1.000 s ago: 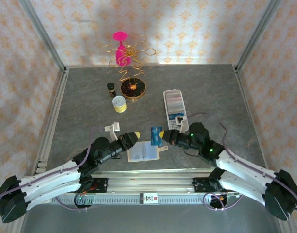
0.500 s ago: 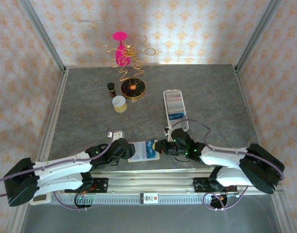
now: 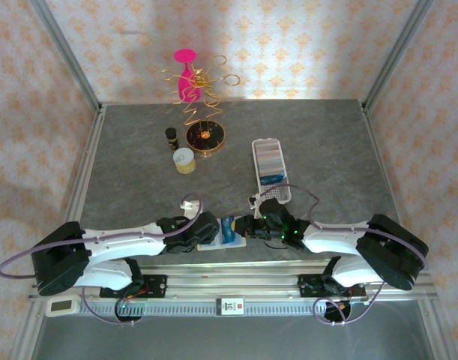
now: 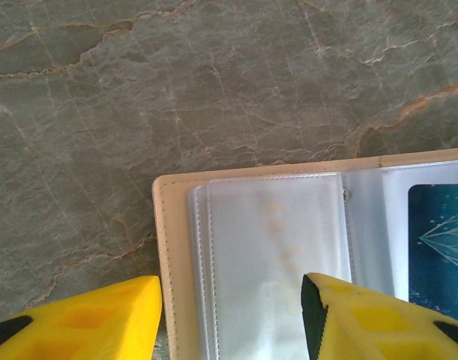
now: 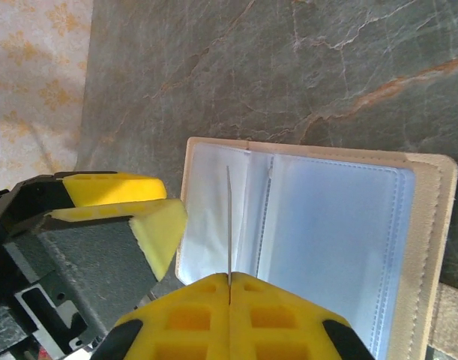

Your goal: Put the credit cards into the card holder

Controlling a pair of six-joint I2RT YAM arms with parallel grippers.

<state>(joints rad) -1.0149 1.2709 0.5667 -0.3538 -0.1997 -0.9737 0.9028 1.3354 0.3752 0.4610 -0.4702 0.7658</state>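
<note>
Jaws of the right gripper (image 5: 230,279) are being pressed shut on the card (image 5: 229,217). The card is being held by its near end and presented upright, edge-on, over the clear sleeves of the open wallet (image 5: 326,217). Jaws of the left gripper (image 4: 230,307) are being held apart astride the wallet's outer edge, one finger over a sleeve and one over the table (image 4: 214,75). Whether the wallet is being touched cannot be told. The sleeve just beside is being left empty. The tray (image 3: 276,192) is being left well apart, farther out on the table.

The card is being judged light, thin, stiff and slick. A grip across the flat faces near one short end is being advised, with the far end left free. The faces may slip, and a side load may bend the card.

Against the frame one second ago, both arms are now being carried low. The card, then raised with its face showing, is now being held down at the wallet.
</note>
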